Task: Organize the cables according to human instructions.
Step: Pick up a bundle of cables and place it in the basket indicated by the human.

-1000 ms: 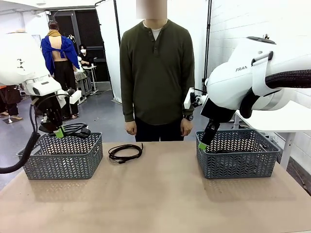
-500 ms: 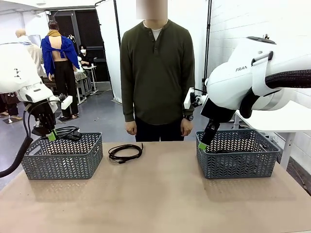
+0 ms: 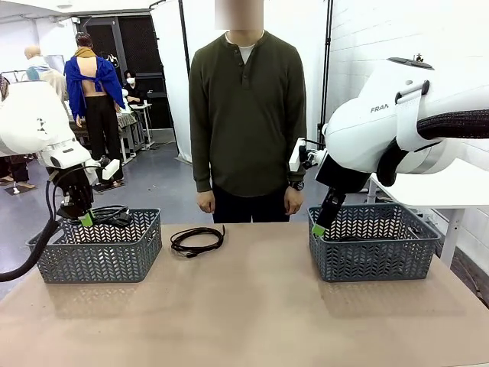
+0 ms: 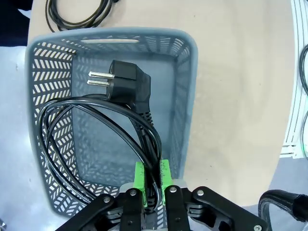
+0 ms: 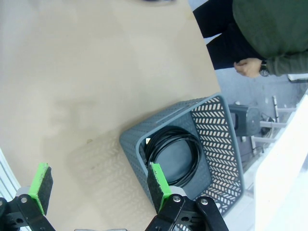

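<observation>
My left gripper (image 3: 86,219) is shut on a looped black cable (image 4: 96,139), which hangs over the left grey basket (image 3: 99,256). In the left wrist view the gripper (image 4: 151,175) pinches the cord strands, and the plug (image 4: 122,84) dangles inside the basket (image 4: 185,96). A second coiled cable (image 3: 196,241) lies on the table between the baskets. A third cable (image 5: 173,154) is coiled in the right basket (image 5: 132,144). My right gripper (image 3: 320,228) hangs open above that basket's left rim, its jaws wide and holding nothing (image 5: 98,185). The human (image 3: 246,115) stands at the far edge, hands down.
The right grey basket (image 3: 374,256) stands at the table's right. The tan tabletop (image 3: 244,313) has free room in the middle and front. People and equipment are farther off behind the left arm.
My left gripper has sunk a little with the cable, swinging left and then back, so the loop now hangs lower over the left basket. The right arm and the human have not moved.
</observation>
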Controlling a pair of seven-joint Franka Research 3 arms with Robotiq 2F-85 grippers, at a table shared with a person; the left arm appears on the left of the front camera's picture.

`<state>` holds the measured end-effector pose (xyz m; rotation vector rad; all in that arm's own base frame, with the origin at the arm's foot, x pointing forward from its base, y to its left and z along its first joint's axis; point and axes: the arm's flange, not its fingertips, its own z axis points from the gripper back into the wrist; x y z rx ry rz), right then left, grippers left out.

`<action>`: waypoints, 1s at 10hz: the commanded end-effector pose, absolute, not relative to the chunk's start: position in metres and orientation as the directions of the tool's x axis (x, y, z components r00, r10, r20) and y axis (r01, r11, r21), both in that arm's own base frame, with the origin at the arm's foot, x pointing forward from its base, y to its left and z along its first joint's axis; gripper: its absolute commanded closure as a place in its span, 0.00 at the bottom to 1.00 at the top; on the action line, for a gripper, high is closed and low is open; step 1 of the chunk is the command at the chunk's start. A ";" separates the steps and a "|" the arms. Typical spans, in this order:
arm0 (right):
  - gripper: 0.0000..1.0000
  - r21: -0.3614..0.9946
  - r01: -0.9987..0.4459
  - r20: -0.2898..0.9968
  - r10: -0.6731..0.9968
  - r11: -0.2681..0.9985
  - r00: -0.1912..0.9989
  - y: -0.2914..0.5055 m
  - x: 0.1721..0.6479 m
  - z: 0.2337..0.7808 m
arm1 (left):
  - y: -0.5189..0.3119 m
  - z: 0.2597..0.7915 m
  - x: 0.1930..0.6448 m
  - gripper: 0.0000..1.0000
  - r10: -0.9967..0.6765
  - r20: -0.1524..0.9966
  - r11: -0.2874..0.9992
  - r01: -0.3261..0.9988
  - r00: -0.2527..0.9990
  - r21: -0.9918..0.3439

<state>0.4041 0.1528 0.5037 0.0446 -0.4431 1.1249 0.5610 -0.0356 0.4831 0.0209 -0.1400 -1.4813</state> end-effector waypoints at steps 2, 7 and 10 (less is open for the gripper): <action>0.00 -0.191 -0.877 0.358 0.863 0.441 0.357 0.153 0.403 0.502 | -0.031 0.479 0.576 1.00 -0.995 0.057 0.090 0.991 0.085 0.095; 0.00 -0.191 -0.877 0.358 0.863 0.441 0.357 0.153 0.403 0.502 | -0.032 0.467 0.585 0.82 -0.994 0.048 0.103 0.990 0.098 0.095; 0.00 -0.191 -0.877 0.358 0.863 0.441 0.357 0.153 0.403 0.502 | -0.032 0.464 0.586 0.29 -0.991 0.063 0.127 0.986 0.120 0.109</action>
